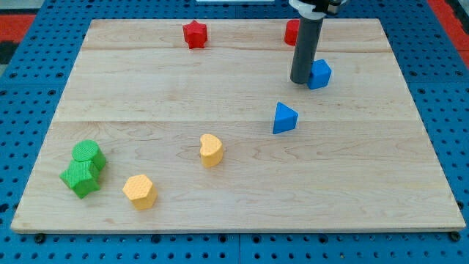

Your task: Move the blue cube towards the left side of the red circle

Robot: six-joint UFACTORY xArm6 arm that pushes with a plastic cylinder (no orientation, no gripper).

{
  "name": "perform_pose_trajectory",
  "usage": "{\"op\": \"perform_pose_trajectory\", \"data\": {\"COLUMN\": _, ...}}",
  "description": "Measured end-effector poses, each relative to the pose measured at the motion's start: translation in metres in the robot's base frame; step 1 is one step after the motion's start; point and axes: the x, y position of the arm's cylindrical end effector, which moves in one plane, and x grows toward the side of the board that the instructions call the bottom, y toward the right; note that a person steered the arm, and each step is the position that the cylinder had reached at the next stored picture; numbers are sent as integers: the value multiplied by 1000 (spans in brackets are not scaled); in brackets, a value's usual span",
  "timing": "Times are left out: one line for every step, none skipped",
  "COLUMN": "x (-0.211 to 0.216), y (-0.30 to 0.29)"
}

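Observation:
The blue cube (320, 74) sits on the wooden board at the view's upper right. My tip (301, 80) is right against the cube's left side. The rod rises from there and hides part of the red circle (292, 32), which lies near the board's top edge, above and a little left of the cube.
A red star (194, 34) lies at the top, left of the circle. A blue triangular block (284, 118) lies below my tip. A yellow heart (211, 150) and a yellow hexagon (139, 191) sit lower left. Two green blocks (84, 168) sit at the left. The board's right edge (421, 110) is well to the right of the cube.

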Motion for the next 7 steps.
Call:
{"op": "perform_pose_trajectory", "data": {"x": -12, "y": 0}}
{"op": "perform_pose_trajectory", "data": {"x": -14, "y": 0}}
{"op": "perform_pose_trajectory", "data": {"x": -14, "y": 0}}
{"op": "perform_pose_trajectory", "data": {"x": -14, "y": 11}}
{"op": "perform_pose_trajectory", "data": {"x": 5, "y": 28}}
{"op": "perform_pose_trajectory", "data": {"x": 41, "y": 25}}
{"op": "perform_pose_trajectory", "data": {"x": 59, "y": 44}}
